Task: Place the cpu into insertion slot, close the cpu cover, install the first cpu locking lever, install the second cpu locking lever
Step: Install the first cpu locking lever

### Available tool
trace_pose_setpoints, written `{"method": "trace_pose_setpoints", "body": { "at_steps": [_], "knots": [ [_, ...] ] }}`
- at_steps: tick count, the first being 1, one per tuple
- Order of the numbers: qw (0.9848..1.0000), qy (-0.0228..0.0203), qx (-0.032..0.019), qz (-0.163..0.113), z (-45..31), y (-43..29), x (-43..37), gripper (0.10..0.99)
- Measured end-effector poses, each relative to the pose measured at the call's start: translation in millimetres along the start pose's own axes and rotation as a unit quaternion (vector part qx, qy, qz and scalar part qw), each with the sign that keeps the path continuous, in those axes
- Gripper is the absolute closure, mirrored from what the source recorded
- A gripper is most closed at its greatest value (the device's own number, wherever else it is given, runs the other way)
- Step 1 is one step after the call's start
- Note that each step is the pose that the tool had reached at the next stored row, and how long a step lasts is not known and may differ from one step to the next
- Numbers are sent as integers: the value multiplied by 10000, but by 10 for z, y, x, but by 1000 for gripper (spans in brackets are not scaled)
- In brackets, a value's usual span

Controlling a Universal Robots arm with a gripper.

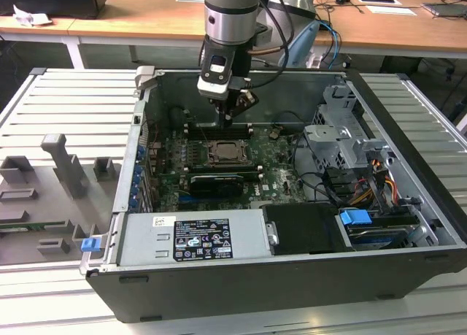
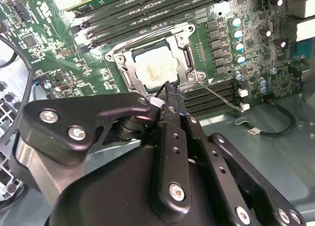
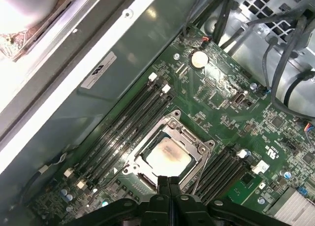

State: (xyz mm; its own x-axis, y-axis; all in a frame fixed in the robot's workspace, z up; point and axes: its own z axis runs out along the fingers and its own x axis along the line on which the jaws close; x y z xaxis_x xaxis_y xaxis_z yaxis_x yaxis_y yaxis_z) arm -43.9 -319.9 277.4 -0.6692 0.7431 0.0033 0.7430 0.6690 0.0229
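The cpu, a pale silver square, lies in the insertion slot on the green board. The silver cpu cover lies flat around it as a frame. A thin metal lever rod runs out from one corner of the socket across the memory slots. My gripper hangs just above the socket's edge. It is shut, the fingertips pressed together with nothing between them.
Long black memory slots flank the socket on both sides. A black card and the power supply lie nearer the case front. A drive cage with cables stands at the exterior view's right, and grey fixtures at its left.
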Motion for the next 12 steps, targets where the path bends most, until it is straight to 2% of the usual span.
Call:
{"method": "trace_pose_setpoints", "body": {
  "at_steps": [3,9,12],
  "knots": [
    [9998,4,0,-182,0,-1,1,980],
    [9993,9,1,-372,0,-3,2,980],
    [9987,12,2,-516,0,-3,3,980]
  ]
}}
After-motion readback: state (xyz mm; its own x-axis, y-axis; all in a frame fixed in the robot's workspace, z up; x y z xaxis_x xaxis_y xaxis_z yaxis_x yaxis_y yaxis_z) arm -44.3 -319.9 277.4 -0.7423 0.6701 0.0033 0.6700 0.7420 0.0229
